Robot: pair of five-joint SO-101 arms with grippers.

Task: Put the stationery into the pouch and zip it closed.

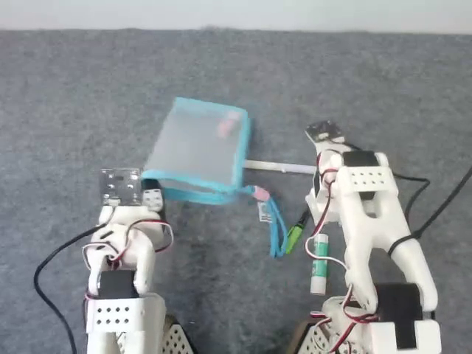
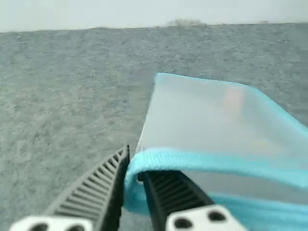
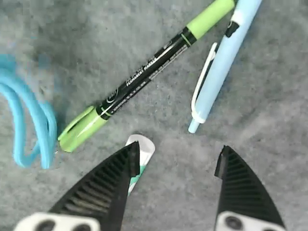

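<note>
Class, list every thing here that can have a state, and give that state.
left gripper: shut on the pouch
pouch: unzipped, one mouth edge pinched
right gripper: open, above the glue stick
glue stick: lying on the table
green marker: capped, lying on the table
blue pen: lying on the table

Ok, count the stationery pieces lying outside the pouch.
4. Green-and-black marker beside the blue strap; light blue pen next to it; glue stick by the right arm; thin white stick beside the pouch. The arm may hide more.
</note>
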